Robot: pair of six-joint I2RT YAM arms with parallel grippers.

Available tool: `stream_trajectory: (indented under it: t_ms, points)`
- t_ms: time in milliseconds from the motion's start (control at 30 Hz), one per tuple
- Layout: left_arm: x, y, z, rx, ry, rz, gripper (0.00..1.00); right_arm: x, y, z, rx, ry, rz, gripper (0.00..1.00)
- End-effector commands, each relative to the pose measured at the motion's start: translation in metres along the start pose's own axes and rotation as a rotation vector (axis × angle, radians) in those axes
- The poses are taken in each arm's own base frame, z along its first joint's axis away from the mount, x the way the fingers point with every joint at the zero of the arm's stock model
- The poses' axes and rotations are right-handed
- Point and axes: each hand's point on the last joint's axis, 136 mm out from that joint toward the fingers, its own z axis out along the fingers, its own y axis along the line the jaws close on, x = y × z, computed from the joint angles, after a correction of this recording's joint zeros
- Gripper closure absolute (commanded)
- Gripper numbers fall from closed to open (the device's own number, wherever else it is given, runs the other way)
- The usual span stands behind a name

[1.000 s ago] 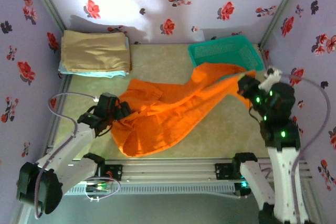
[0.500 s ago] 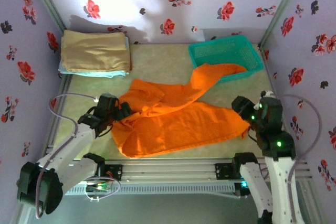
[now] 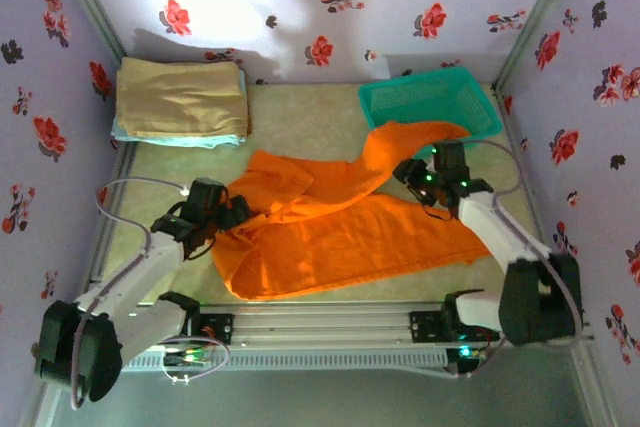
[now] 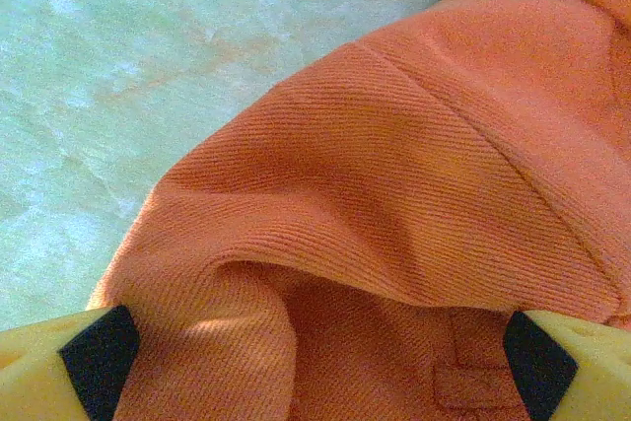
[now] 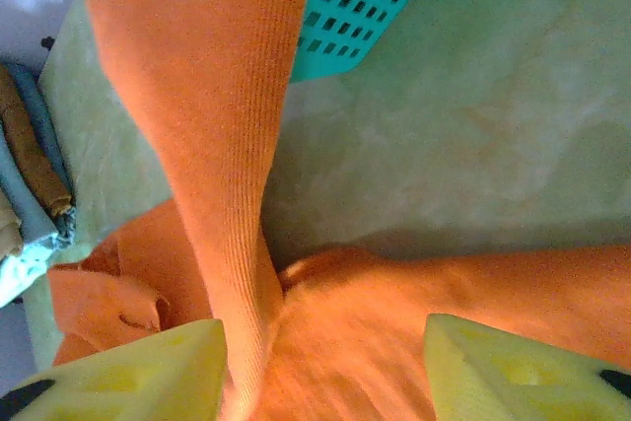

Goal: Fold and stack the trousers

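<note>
The orange trousers [image 3: 320,237] lie spread over the table's middle. One leg runs back to the teal basket, the other lies flat toward the front right. My left gripper [image 3: 232,215] sits at the trousers' left edge by the waist. In the left wrist view it [image 4: 315,367] stands open, with a bunched fold of the trousers [image 4: 394,165] between its wide-apart fingers. My right gripper [image 3: 408,171] hovers where the two legs part. In the right wrist view it [image 5: 325,372] is open above the cloth, and the far leg [image 5: 197,96] runs up past its left finger.
A teal basket [image 3: 420,82] stands at the back right, with the far leg's end draped over its front rim [image 5: 365,7]. A folded tan cloth [image 3: 180,97] rests on a light blue one [image 3: 180,137] at the back left. Floral walls close in three sides.
My right gripper let go of the leg end it held lifted at the right. That leg now lies flat, and the gripper has moved left to between the legs. The left arm stayed put.
</note>
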Motion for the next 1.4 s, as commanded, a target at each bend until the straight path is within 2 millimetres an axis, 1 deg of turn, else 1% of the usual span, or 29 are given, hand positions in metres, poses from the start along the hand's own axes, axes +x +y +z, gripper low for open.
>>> stream_trajectory:
  t_ms: [0,67,100,133,233,300,367,467,533,633,700,767,833,867,933,1033,1100,1167,1233,1367]
  points:
    - [-0.005,-0.002,0.000,0.007,-0.006,0.002,0.00,-0.021,0.044,0.011,-0.123,-0.038,-0.023,0.49]
    - [-0.006,-0.002,0.000,0.006,-0.007,-0.004,0.00,-0.029,0.041,0.018,-0.096,-0.062,-0.023,0.52]
    - [-0.005,-0.002,0.000,0.007,-0.008,-0.006,0.00,-0.032,0.042,0.020,-0.090,-0.065,-0.028,0.56]
    - [-0.006,-0.002,-0.001,0.008,-0.010,-0.006,0.00,-0.037,0.046,0.020,-0.083,-0.069,-0.042,0.64]
    - [-0.006,-0.001,-0.004,0.009,-0.013,-0.003,0.00,-0.043,0.056,0.018,-0.094,-0.071,-0.054,0.90]
    - [-0.006,0.001,-0.004,0.006,-0.011,0.000,0.00,-0.045,0.064,0.013,-0.101,-0.079,-0.074,0.99]
    - [-0.005,0.002,-0.005,0.006,-0.012,0.000,0.00,-0.048,0.069,0.006,-0.097,-0.096,-0.097,1.00]
    - [-0.004,0.003,-0.005,0.006,-0.011,-0.003,0.00,-0.058,0.085,-0.015,-0.100,-0.143,-0.167,1.00]
    - [-0.004,0.003,-0.006,0.010,-0.011,-0.006,0.00,-0.068,0.107,-0.036,-0.111,-0.196,-0.243,1.00]
    - [-0.005,0.002,-0.007,0.016,-0.011,-0.006,0.01,-0.073,0.148,-0.072,-0.142,-0.273,-0.386,1.00]
    - [-0.005,0.002,-0.009,0.020,-0.013,-0.010,0.01,-0.067,0.173,-0.097,-0.129,-0.335,-0.496,1.00]
    - [-0.004,0.002,-0.010,0.025,-0.017,-0.012,0.01,-0.055,0.190,-0.119,-0.127,-0.403,-0.574,1.00]
    - [-0.005,0.002,-0.013,0.030,-0.023,-0.013,0.01,-0.043,0.198,-0.135,-0.112,-0.461,-0.633,1.00]
    - [-0.004,0.003,-0.014,0.031,-0.024,-0.013,0.01,-0.033,0.203,-0.144,-0.112,-0.486,-0.674,1.00]
    - [-0.003,0.004,-0.015,0.034,-0.025,-0.014,0.01,-0.018,0.208,-0.154,-0.121,-0.507,-0.726,1.00]
    - [-0.001,0.006,-0.016,0.033,-0.024,-0.012,0.01,0.009,0.211,-0.165,-0.096,-0.529,-0.820,1.00]
    - [0.001,0.008,-0.016,0.030,-0.022,-0.013,0.01,0.034,0.212,-0.169,-0.098,-0.533,-0.874,1.00]
    - [0.002,0.009,-0.016,0.031,-0.023,-0.017,0.01,0.048,0.205,-0.170,-0.064,-0.547,-0.891,1.00]
    - [0.003,0.008,-0.017,0.038,-0.022,-0.017,0.01,0.057,0.187,-0.162,-0.013,-0.537,-0.880,1.00]
    - [0.007,0.001,-0.017,0.033,0.040,0.044,0.00,0.059,0.128,-0.139,0.128,-0.525,-0.795,0.94]
